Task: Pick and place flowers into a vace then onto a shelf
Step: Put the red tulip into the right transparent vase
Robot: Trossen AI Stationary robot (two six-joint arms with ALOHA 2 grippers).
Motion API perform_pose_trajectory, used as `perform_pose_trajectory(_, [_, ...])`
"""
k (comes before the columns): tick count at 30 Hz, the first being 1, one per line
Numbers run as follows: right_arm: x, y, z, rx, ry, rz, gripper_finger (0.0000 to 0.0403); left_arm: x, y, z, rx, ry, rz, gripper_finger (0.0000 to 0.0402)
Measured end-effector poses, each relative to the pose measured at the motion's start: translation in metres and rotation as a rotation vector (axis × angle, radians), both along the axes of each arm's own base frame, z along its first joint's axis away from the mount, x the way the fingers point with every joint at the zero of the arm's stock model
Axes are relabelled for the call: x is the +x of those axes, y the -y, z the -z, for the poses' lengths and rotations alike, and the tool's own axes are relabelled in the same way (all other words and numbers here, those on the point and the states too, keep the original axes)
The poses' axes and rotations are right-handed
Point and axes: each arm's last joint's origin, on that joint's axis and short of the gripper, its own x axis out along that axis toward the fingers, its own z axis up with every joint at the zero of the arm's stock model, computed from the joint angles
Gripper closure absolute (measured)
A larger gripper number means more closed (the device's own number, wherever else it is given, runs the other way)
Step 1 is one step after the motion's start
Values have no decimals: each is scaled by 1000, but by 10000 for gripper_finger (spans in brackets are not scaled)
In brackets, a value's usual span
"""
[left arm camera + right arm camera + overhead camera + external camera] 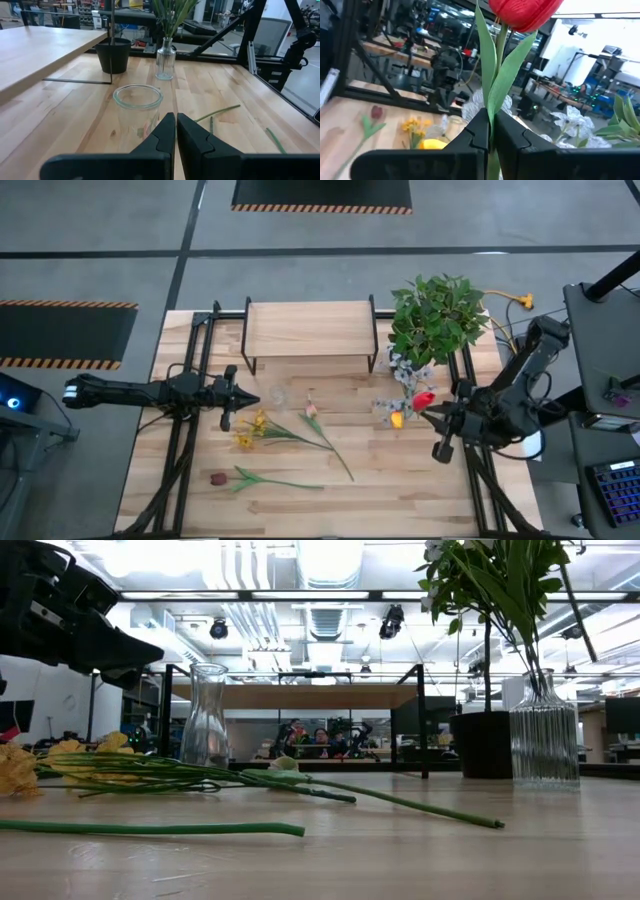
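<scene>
My right gripper [428, 412] hovers over the table's right side, shut on a red tulip [522, 12]. A yellow flower head [397, 418] shows just beside it; it is not held. My left gripper [250, 396] waits shut, pointing at a clear glass vase [138, 107] that stands upright just in front of it. Yellow flowers [250, 430], a pink one [312, 410] and a maroon one [218, 478] lie flat on the table. The shelf [310, 330] stands at the far edge. My right gripper pinches the red tulip's green stem and leaf [492, 112] between its two fingers, a short way below the head. The fingers point level toward the table's left and lie across the stem. The tulip is lifted clear of the table.
A bushy potted plant [438, 315] stands at the far right, next to a ribbed glass vase [545, 745] with green stems and pale sprays [400, 370]. Black frame rails [185, 440] run along both sides of the table.
</scene>
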Motion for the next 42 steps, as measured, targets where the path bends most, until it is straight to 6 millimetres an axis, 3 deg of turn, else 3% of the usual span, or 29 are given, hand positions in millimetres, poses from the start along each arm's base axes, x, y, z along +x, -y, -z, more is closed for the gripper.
perform_pose_trajectory(10, [15, 17, 9, -15, -12, 114, 391, 0, 0, 0, 0, 0, 0, 402])
perform_pose_trajectory(19, [15, 17, -9, -28, 50, 48, 391, 0, 0, -1, 0, 6, 0, 402])
perform_pose_trajectory(42, [22, 25, 3, -55, 59, 47, 390, 0, 0, -1, 0, 6, 1, 402])
